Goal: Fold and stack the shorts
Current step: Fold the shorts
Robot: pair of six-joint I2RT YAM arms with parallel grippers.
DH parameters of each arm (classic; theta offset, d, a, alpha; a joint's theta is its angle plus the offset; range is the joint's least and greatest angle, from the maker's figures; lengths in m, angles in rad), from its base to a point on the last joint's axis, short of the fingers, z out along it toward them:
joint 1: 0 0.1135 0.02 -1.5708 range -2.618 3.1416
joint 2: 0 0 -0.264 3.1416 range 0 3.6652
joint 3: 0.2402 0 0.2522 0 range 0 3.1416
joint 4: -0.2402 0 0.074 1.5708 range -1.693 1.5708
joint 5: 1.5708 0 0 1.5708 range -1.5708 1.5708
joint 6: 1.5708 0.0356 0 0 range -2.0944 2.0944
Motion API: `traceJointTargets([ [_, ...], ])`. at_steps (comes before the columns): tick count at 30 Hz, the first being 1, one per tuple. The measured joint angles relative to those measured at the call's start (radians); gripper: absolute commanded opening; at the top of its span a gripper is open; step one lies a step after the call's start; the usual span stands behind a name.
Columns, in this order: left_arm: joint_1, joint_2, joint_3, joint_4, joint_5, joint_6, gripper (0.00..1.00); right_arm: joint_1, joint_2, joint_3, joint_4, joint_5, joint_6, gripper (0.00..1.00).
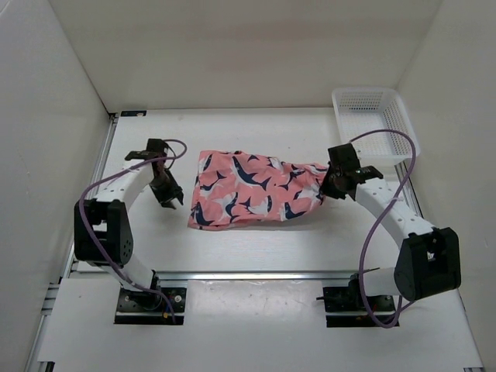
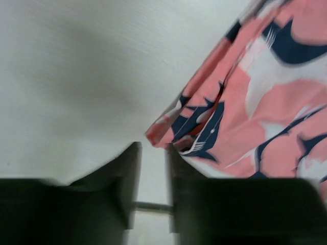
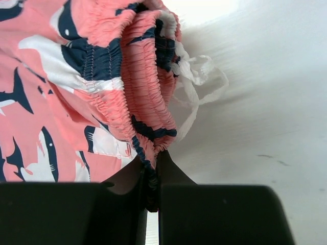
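Saw the right fingers (image 3: 173, 176) clamped tight on the gathered waistband (image 3: 145, 81) of the shorts (image 3: 56, 92), with a fold of the ruffled pink-and-navy elastic squeezed into the slit between them. Noted a white drawstring (image 3: 196, 87) lying loose from that waistband on the pale surface (image 3: 265, 102).

Found the left fingers (image 2: 125, 168) parted by a narrow gap and gripping nothing, with bare surface showing through. Found their tips close to a hem corner of the shorts. Could not tell from the blurred wrist view whether they touched the cloth.

From above, placed the shorts on the surface to the left of the white mesh basket (image 1: 370, 124) and nearer the arm bases than it. Saw the waistband end bunched and turned toward the basket, and the leg end spread wide away from it. Placed the right fingers just off the basket's near left corner, apart from its wall. Placed the left fingers well apart from the basket, beyond the end of the shorts farthest from it.
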Motion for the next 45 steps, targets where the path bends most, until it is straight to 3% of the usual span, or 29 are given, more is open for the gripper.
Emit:
traceJointTargets([
  [4, -0.086, 0.063, -0.009, 0.035, 0.056, -0.024, 0.12, 0.006, -0.002, 0.086, -0.068, 0.066, -0.075, 0.00],
  [6, -0.111, 0.118, 0.008, 0.046, 0.068, -0.033, 0.10, 0.015, -0.002, 0.141, -0.105, 0.095, -0.105, 0.00],
  [13, -0.122, 0.319, 0.175, 0.073, 0.076, -0.047, 0.10, 0.085, 0.041, 0.363, -0.190, 0.161, -0.181, 0.00],
  [19, -0.146, 0.423, 0.247, 0.089, 0.111, -0.054, 0.10, 0.226, 0.163, 0.541, -0.225, 0.215, -0.197, 0.00],
  [33, -0.179, 0.455, 0.282, 0.097, 0.174, -0.069, 0.10, 0.633, 0.626, 0.985, -0.338, 0.348, -0.169, 0.00],
  [40, -0.160, 0.450, 0.271, 0.102, 0.182, -0.069, 0.10, 0.685, 0.806, 1.100, -0.349, 0.328, -0.169, 0.00],
  [45, -0.109, 0.418, 0.237, 0.100, 0.182, -0.065, 0.10, 0.680, 0.820, 1.080, -0.354, 0.319, -0.152, 0.00],
])
